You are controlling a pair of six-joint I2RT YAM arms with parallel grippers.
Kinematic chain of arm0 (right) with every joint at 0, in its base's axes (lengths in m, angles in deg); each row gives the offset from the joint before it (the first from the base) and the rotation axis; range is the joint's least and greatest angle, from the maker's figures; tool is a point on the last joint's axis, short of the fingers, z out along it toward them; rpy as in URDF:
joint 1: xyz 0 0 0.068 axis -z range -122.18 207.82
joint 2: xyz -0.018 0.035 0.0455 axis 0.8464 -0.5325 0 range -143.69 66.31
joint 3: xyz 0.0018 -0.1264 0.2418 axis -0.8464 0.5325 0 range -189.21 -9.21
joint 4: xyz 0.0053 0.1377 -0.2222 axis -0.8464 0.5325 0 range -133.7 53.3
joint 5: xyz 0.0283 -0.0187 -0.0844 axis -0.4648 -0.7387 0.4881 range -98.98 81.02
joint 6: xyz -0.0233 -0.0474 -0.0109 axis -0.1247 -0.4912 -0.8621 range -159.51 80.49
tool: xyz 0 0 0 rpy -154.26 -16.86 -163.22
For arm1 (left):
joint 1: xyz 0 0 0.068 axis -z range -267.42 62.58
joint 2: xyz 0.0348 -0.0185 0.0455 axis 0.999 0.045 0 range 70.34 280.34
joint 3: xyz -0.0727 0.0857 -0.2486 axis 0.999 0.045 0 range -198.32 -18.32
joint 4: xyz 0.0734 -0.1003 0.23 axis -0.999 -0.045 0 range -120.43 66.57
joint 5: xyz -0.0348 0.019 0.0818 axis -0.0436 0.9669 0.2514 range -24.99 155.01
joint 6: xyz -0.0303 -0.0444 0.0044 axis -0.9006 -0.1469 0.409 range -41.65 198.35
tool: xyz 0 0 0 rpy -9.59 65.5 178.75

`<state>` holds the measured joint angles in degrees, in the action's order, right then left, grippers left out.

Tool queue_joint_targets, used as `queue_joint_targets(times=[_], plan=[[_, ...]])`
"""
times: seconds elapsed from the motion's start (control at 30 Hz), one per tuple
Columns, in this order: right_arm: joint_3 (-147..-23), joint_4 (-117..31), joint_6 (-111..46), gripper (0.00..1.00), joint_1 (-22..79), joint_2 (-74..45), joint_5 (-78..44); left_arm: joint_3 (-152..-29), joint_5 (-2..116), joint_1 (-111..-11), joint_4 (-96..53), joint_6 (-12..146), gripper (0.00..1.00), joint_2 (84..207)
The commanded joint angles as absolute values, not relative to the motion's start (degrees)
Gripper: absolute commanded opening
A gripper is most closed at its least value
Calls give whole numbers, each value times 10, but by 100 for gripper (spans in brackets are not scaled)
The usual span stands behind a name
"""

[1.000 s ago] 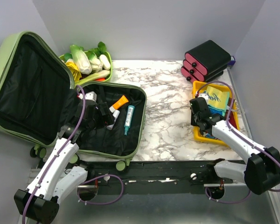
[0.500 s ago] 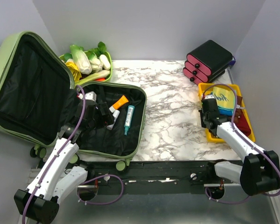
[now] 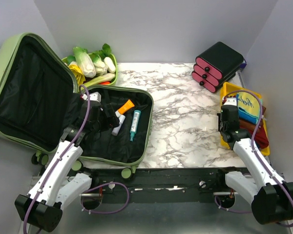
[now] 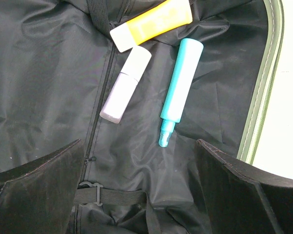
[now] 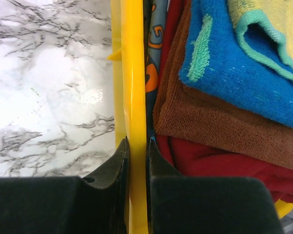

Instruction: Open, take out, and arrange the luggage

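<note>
The sage-green luggage point(image 3: 2, 68) lies open at the left, with its lid leaning back. On its black lining point(image 4: 49, 73) lie an orange tube point(image 3: 127, 105) point(image 4: 154, 24), a white bottle point(image 3: 118, 127) point(image 4: 125, 84) and a teal tube point(image 3: 135, 124) point(image 4: 179, 87). My left gripper point(image 3: 103, 117) point(image 4: 139, 161) hovers open and empty over the lining, just short of the teal tube's tip. My right gripper point(image 3: 228, 127) point(image 5: 136, 144) is shut on the left rim of the yellow tray point(image 3: 234, 86) point(image 5: 134, 73), at its near end.
Folded towels fill the tray: blue-yellow point(image 5: 244, 63), brown point(image 5: 210, 117) and red point(image 5: 224, 165). A black box with pink-red ends point(image 3: 217, 66) stands at the back right. A green basket of vegetables point(image 3: 93, 66) sits behind the luggage. The marble tabletop point(image 3: 180, 112) lies between.
My right gripper has dragged the yellow tray rightward to the table's right edge. My left gripper has shifted slightly over the luggage base.
</note>
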<state>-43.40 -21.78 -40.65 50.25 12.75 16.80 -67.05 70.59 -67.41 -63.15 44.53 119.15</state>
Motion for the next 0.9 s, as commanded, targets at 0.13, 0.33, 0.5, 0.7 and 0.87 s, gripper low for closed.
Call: queue_joint_targets(times=[0.13,0.33,0.5,0.7,0.87], plan=[[-423,-295,-432,1,516,86,233,-725,710,-676,-630,471,99,1236],[-419,-313,-444,15,518,49,240,-740,707,-676,-629,478,99,1250],[-431,-297,-443,70,519,75,217,-745,714,-676,-631,483,99,1247],[-490,-294,-431,95,518,151,68,-748,718,-676,-630,480,99,1246],[-559,-385,-427,100,518,128,39,-751,719,-676,-621,477,99,1238]])
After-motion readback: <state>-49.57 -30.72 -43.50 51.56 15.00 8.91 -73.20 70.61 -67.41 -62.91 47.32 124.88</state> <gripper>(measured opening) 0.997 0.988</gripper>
